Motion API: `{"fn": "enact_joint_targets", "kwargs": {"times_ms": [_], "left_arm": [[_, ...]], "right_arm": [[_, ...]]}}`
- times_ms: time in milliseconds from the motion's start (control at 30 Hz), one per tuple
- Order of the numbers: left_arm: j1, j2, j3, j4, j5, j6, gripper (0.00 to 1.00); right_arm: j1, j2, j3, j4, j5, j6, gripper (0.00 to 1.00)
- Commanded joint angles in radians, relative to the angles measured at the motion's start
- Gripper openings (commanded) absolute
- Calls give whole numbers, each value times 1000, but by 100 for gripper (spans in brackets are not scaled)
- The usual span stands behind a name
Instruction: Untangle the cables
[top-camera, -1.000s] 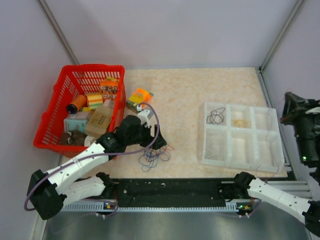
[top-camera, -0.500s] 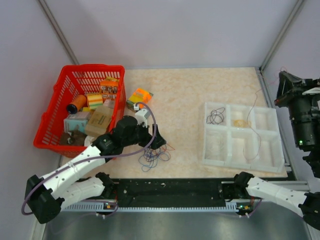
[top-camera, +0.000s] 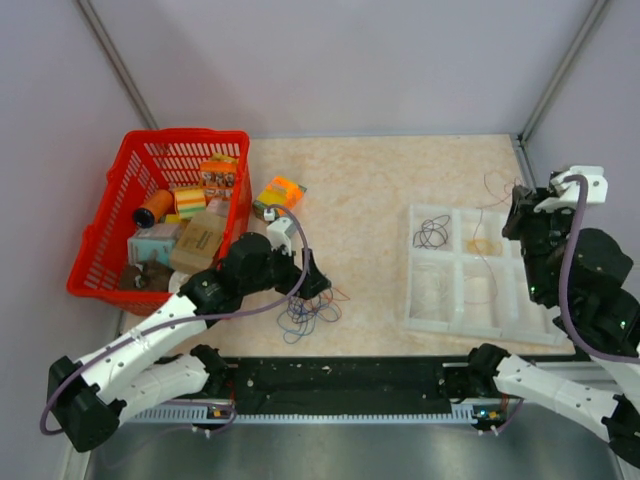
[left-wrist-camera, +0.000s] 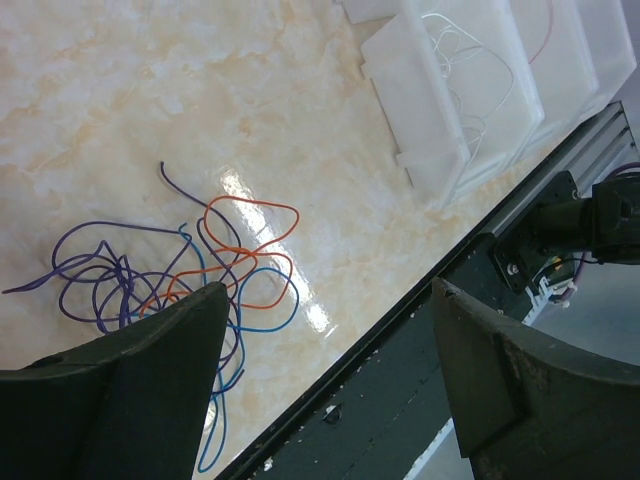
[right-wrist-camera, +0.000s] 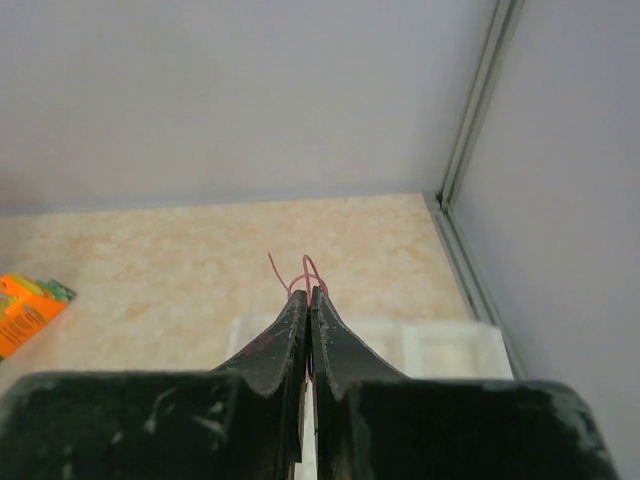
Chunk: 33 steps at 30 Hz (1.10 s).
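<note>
Sorting step: lower red wire (right-wrist-camera: 308, 262), pinched in right fingers (right-wrist-camera: 309, 298), into tray (top-camera: 409, 300), then release; left fingers (top-camera: 313, 283) spread over tangle (left-wrist-camera: 200, 270).

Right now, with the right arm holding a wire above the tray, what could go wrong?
1. The red cable is pinched only at the tip of the shut right jaws and hangs over the tray near the yellow cable; it may slip out and tangle with it.
2. The open left jaws hover over intertwined purple, blue and orange cables; closing here could catch several.
</note>
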Motion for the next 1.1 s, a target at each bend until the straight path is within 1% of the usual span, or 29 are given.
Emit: {"fn": "enact_joint_targets", "kwargs": {"times_ms": [0,133,233,300,333,433,533,633,767,833,867,900,1000,1067], "left_arm": [[2,-55,-2,7,-10,2,86],[2,-59,-13,25,-9,4,86],[2,-34,-4,48,-1,5,86],[2,-13,1,76,20,-13,86],[2,0,-1,94,36,-24,86],[0,30,4,134,77,-51,86],[0,30,13,125,91,-53,86],[0,-8,10,85,70,-39,86],[0,-63,-4,32,27,-25,86],[0,-82,-14,33,20,-28,86],[0,-85,-22,38,22,-31,86],[0,-85,-25,47,26,-34,86],[0,-66,-24,64,45,-39,86],[-1,-57,-14,64,54,-39,86]], "right_arm": [[9,-88,-31,-351,145,390,0],[9,-189,0,-636,99,709,0],[10,-215,-3,-844,76,942,0],[9,-211,-43,-978,75,1161,0],[10,-211,-74,-1010,61,1235,0],[10,-189,-170,-1012,9,1383,0],[9,-143,-238,-1015,32,1486,0],[5,-97,-284,-1015,52,1540,0],[-31,-44,-325,-1015,29,1552,0],[-103,-7,-347,-1011,10,1540,0],[-155,18,-356,-997,-2,1513,0],[-238,60,-365,-965,-37,1474,0],[-391,128,-423,-821,-135,1327,0],[-435,128,-479,-706,-160,1241,0]]}}
